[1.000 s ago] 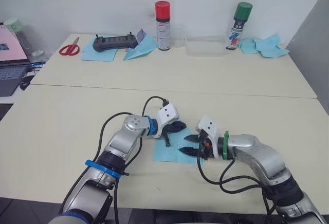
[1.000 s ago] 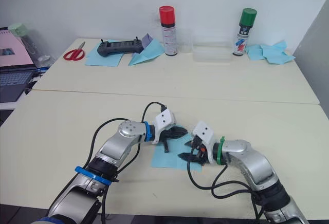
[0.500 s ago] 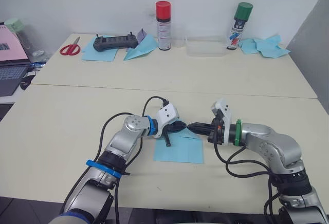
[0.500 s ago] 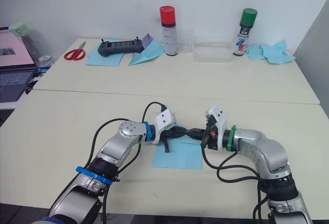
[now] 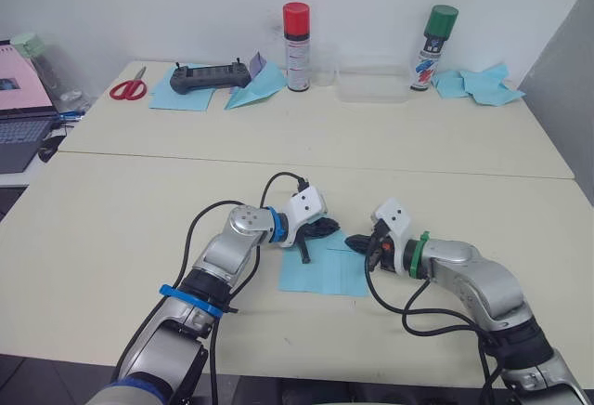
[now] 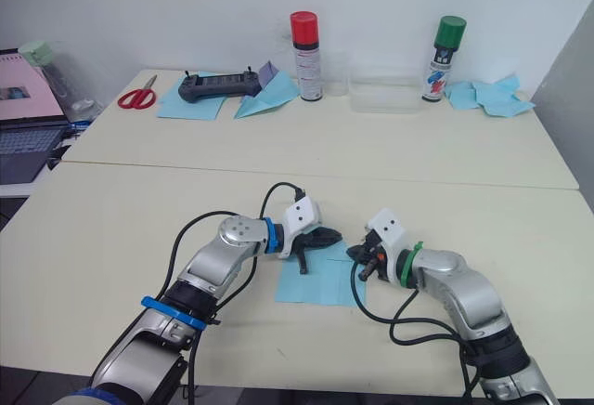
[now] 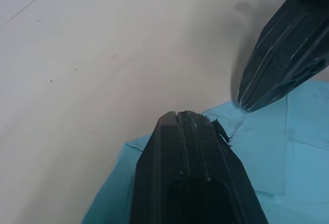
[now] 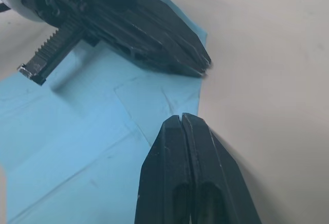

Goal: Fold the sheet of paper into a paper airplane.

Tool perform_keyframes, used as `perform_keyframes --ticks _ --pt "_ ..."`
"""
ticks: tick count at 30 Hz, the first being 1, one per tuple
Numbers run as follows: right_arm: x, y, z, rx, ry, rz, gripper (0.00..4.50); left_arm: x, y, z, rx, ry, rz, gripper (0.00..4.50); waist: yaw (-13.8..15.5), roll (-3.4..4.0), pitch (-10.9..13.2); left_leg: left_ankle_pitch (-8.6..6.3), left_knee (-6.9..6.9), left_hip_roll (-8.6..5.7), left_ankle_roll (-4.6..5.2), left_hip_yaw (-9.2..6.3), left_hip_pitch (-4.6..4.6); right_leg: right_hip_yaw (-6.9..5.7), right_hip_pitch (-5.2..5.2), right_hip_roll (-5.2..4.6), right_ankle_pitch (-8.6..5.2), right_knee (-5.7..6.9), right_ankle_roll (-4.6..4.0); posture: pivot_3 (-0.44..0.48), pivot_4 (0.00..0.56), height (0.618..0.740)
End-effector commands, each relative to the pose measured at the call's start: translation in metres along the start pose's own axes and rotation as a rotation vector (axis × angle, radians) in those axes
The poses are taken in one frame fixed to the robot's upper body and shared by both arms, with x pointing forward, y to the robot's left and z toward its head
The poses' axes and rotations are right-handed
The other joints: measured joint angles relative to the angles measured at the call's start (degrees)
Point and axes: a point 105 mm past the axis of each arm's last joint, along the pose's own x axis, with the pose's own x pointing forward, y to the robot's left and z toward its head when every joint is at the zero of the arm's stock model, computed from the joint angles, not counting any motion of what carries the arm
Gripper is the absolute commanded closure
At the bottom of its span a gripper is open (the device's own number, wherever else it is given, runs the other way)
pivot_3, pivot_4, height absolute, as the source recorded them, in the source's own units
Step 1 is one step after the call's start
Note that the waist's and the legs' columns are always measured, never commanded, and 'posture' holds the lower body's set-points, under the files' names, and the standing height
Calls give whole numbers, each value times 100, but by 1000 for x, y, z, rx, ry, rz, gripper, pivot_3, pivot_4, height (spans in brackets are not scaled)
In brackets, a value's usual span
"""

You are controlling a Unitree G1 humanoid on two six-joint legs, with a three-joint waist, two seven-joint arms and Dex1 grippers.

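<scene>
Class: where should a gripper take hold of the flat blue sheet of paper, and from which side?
Probably the sheet of paper at its near right corner, approached low from the right: it lies flat, so only an edge can be lifted, and both shut grippers crowd the far edge.

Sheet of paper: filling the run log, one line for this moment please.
sheet of paper: flat, creased | left gripper: shut, on far edge | right gripper: shut, at far right corner
</scene>
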Motion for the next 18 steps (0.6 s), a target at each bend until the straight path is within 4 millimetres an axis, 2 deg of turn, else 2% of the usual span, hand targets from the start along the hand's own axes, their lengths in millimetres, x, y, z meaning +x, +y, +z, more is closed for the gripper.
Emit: perform_keyframes --ticks 1,3,7,9,14,18 --pt "-11 1 -18 39 65 2 4492 5 -8 -20 -28 76 -25 4500 4 -1 -1 0 0 0 0 0 0 0 0 0 0 0 0 0 150 740" --pt "-15 5 -13 25 36 24 4492 5 -9 -21 -29 76 -27 4500 2 -2 -2 0 0 0 0 0 0 1 0 0 0 0 0 0 150 740" --pt "-17 6 25 -5 -159 35 4492 5 -9 -22 -30 79 -27 4500 7 -2 -2 0 -2 0 0 3 1 3 -1 0 0 -2 0 0 150 740" --pt "-15 7 36 12 -229 27 4492 4 -9 -23 -28 79 -26 4500 0 -2 -2 0 -2 2 0 2 1 2 -3 3 0 0 0 0 150 740" --pt "8 19 18 -21 -109 78 4492 5 -10 -20 -25 73 -25 4500 2 -2 -2 0 -2 2 0 2 0 2 -2 2 0 -2 0 0 150 740" --pt "15 17 1 -57 -14 72 4492 3 -8 -18 -24 69 -20 4500 2 0 -2 0 -3 2 0 2 -2 1 -6 1 0 -2 0 0 150 740"
